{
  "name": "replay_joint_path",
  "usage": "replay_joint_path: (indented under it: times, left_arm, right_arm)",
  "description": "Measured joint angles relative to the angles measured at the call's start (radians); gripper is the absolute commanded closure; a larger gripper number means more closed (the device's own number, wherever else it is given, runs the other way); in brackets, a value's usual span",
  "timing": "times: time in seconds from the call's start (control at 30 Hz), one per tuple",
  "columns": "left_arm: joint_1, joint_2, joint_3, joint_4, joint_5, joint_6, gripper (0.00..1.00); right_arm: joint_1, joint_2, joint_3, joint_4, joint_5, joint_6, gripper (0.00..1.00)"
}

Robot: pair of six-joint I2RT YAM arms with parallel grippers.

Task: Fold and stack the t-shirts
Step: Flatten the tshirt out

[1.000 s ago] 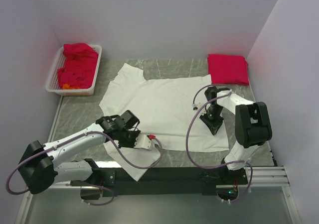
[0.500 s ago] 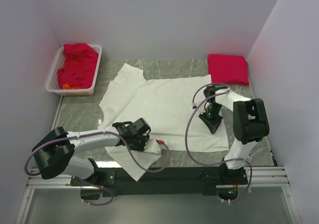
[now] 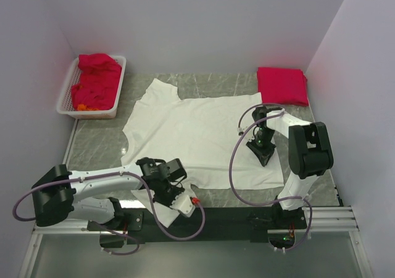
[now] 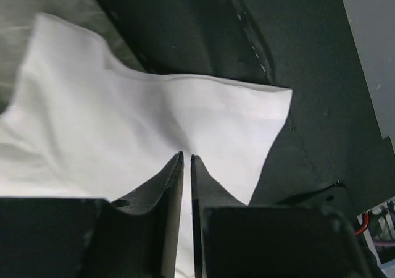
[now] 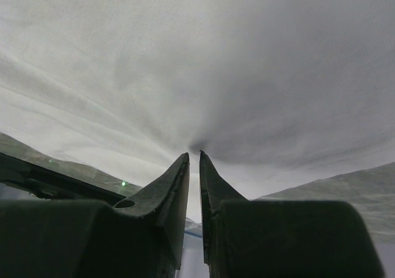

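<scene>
One white t-shirt (image 3: 197, 130) lies spread flat in the middle of the table (image 3: 99, 142). My left gripper (image 4: 186, 157), jaws almost together, pinches its near corner at 7 o'clock, where the cloth hangs over the dark base rail (image 4: 296, 55). My right gripper (image 5: 193, 153), jaws nearly closed, pinches a pucker of the same shirt at 4 o'clock. One folded red t-shirt (image 3: 282, 85) sits at 1 o'clock, just beside the white sleeve. One basket (image 3: 65, 102) at 10 o'clock holds a heap of red shirts (image 3: 95, 80); how many, I cannot tell

The left gripper (image 4: 186, 159) pinches the white t-shirt (image 4: 123, 130), jaws nearly touching; dark surface (image 4: 278, 37) lies beyond its corner.
</scene>
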Motion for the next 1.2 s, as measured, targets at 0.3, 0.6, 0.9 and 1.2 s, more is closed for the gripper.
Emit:
replay_joint_path:
  times: [0.3,0.6,0.9,1.2]
  left_arm:
    - [0.133,-0.009,0.023,0.129,-0.074,-0.051,0.83]
    - [0.141,0.114,-0.021,0.322,-0.189,-0.049,0.83]
    - [0.089,0.105,-0.005,0.143,-0.028,0.070,0.84]
    - [0.052,0.090,0.005,-0.054,0.097,0.087,0.76]
  right_arm:
    - [0.000,0.000,0.000,-0.005,-0.005,-0.001,0.81]
    - [0.000,0.002,0.006,-0.009,-0.007,0.000,0.81]
    - [0.000,0.013,0.006,-0.016,-0.007,-0.010,0.80]
    - [0.000,0.006,-0.050,-0.037,-0.012,-0.054,0.80]
